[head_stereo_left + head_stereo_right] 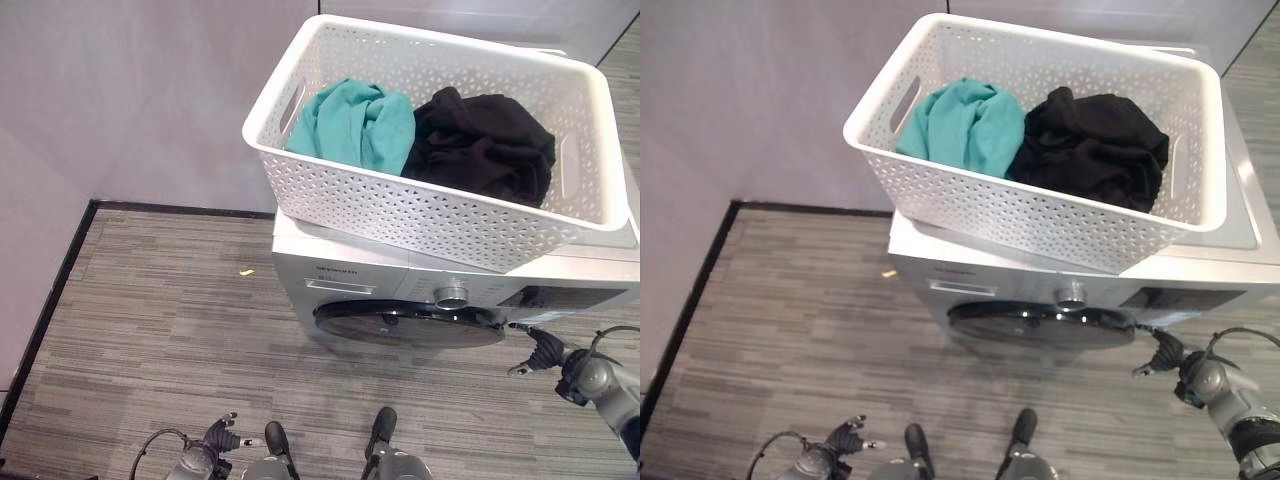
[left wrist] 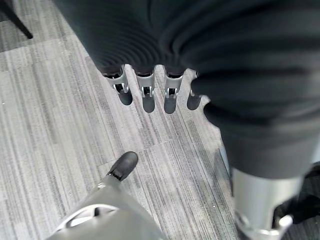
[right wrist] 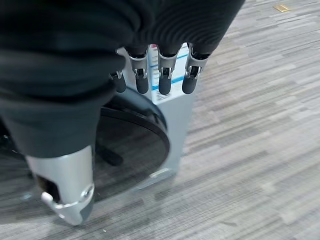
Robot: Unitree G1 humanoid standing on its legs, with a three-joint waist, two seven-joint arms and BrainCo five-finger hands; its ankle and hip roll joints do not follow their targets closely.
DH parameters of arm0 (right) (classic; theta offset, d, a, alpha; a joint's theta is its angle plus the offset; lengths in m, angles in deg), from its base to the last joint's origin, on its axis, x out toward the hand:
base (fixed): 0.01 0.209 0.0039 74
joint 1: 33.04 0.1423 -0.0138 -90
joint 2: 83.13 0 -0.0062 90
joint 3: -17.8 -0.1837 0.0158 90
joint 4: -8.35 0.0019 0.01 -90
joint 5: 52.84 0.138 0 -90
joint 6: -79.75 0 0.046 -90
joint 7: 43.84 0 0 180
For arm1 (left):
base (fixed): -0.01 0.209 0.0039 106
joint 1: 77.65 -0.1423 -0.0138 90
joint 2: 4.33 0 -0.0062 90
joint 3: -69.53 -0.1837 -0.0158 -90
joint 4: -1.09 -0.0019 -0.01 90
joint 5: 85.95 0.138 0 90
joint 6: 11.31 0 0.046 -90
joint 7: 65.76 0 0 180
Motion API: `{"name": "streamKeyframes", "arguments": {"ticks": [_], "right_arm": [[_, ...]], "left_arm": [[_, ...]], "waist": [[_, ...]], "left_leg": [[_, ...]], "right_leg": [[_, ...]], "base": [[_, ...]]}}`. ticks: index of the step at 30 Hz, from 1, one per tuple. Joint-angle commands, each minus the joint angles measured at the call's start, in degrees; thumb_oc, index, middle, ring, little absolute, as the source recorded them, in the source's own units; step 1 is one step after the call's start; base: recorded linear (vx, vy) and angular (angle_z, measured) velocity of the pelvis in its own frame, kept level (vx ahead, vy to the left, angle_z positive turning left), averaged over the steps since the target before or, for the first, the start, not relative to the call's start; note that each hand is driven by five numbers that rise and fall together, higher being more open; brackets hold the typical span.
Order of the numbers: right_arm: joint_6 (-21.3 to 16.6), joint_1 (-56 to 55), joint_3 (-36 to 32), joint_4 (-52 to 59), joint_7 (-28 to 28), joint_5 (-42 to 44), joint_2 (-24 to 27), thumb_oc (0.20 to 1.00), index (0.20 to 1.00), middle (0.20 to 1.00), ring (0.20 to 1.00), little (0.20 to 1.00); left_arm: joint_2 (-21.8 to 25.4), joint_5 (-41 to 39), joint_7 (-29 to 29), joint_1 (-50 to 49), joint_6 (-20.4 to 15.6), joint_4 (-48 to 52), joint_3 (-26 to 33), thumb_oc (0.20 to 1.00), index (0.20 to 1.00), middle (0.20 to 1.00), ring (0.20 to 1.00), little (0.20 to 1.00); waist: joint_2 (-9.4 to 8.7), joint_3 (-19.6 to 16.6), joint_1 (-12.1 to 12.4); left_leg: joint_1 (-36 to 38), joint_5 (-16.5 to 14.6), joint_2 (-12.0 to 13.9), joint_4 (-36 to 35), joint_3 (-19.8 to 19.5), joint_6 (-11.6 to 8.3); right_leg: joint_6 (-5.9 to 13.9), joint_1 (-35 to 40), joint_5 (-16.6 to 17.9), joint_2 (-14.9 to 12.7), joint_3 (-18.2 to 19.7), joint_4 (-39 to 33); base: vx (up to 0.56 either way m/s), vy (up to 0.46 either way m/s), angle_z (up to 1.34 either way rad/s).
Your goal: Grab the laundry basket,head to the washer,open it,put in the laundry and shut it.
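Laundry basket (image 1: pixel 420 215), white and perforated, sits on top of the washer (image 1: pixel 340 275) with a teal garment (image 1: pixel 355 125) and a black garment (image 1: pixel 485 140) inside, so carrying looks done. The round door (image 1: pixel 410 325) appears partly open. The right hand (image 1: pixel 543 352) hangs near the door's edge, fingers straight, holding nothing; the left hand (image 1: pixel 215 440) hangs low over the floor, fingers relaxed. Opening, loading and shutting remain.

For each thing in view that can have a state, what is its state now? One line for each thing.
Laundry basket: standing on top of the washer, holding laundry.
Teal cloth: bunched in the basket.
Black cloth: bunched in the basket, beside the teal one.
Washer door: partly open.
Right hand: open, near the door's edge, holding nothing.
Left hand: open, low over the floor, holding nothing.
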Motion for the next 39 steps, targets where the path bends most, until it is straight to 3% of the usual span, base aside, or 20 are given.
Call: {"name": "streamKeyframes", "arguments": {"ticks": [1,3,13,15,19,28,36,39], "right_arm": [[-0.11,2.04,0.75,-0.83,5.44,-3.7,-3.03,1.0,1.0,1.0,1.0,1.0],[-0.15,1.2,0.05,0.11,6.3,-4.45,-3.41,1.0,1.0,1.0,1.0,1.0],[-0.17,-2.75,1.22,0.49,10.76,-9.25,-10.42,1.0,1.0,1.0,1.0,1.0],[-0.15,-3.14,1.2,1.1,11.16,-9.54,-10.84,1.0,1.0,1.0,1.0,1.0],[-0.24,-2.63,2.46,-1.2,11.92,-8.69,-13.01,1.0,1.0,1.0,1.0,1.0],[-0.21,0.5,8.44,-7.87,5.72,-2.84,-17.52,1.0,1.0,1.0,1.0,1.0],[-0.36,1.64,11.09,-4.82,3.91,-3.42,-18.08,1.0,1.0,1.0,1.0,1.0],[-0.39,2.33,13.01,-3.62,3.69,-5.03,-19.01,1.0,1.0,1.0,1.0,1.0]], "left_arm": [[1.73,1.95,-1.98,2.13,-1.2,-1.08,0.16,1.0,1.0,1.0,1.0,1.0],[1.76,2.02,-2.22,2.13,-1.26,-0.95,0.39,1.0,1.0,1.0,1.0,1.0],[2.14,3.63,-4.78,1.95,-1.65,-1.91,1.22,1.0,1.0,1.0,1.0,1.0],[2.2,3.52,-4.96,1.86,-1.65,-1.27,1.26,1.0,1.0,1.0,1.0,1.0],[2.09,3.49,-5.77,1.96,-1.84,-1.55,1.12,1.0,1.0,1.0,1.0,1.0],[1.91,3.46,-5.5,2.46,-1.45,-2.75,-0.03,1.0,1.0,1.0,1.0,1.0],[1.61,3.43,-4.98,1.99,-1.34,-2.02,-0.58,1.0,1.0,1.0,1.0,1.0],[2.21,3.58,-4.88,1.48,-1.06,-1.41,-0.52,1.0,1.0,1.0,1.0,1.0]], "waist": [[-2.37,0.51,0.71],[-2.38,0.76,0.68],[-2.69,0.15,0.79],[-2.7,0.55,0.8],[-2.59,0.3,0.88],[-2.62,-0.12,1.58],[-2.41,-0.02,2.04],[-2.54,0.29,2.96]], "left_leg": [[-1.02,5.32,-0.44,-1.92,-1.06,-3.33],[-1.48,6.37,-0.53,-1.98,-0.26,-2.72],[-1.21,4.95,-0.83,-1.91,-1.01,-3.15],[-1.67,6.08,-0.91,-1.98,-0.15,-2.56],[-1.19,4.86,-0.93,-1.92,-0.99,-3.1],[-1.25,4.81,-1.34,-1.92,-1.19,-2.97],[-1.11,4.94,-1.14,-1.89,-1.86,-2.99],[-1.29,6.68,-0.03,-1.65,-2.22,-2.6]], "right_leg": [[3.81,3.58,-1.46,-1.93,4.73,0.48],[3.32,3.02,-0.6,-2.17,3.87,0.67],[3.89,3.43,-1.62,-2.52,4.81,0.45],[3.38,2.86,-0.73,-2.71,3.99,0.64],[3.98,3.22,-1.47,-2.62,4.96,0.42],[3.85,3.21,-1.42,-2.94,4.99,0.4],[3.65,3.65,-1.63,-2.82,4.55,0.43],[1.94,3.5,-3.23,-1.87,3.68,3.23]], "base": [[0.01,0.012,0.12],[-0.03,0.011,0.11],[0.01,-0.001,0.0],[-0.04,0.003,-0.02],[0.03,0.001,0.0],[0.0,0.0,0.0],[0.0,-0.006,0.0],[-0.12,-0.08,0.01]]}}
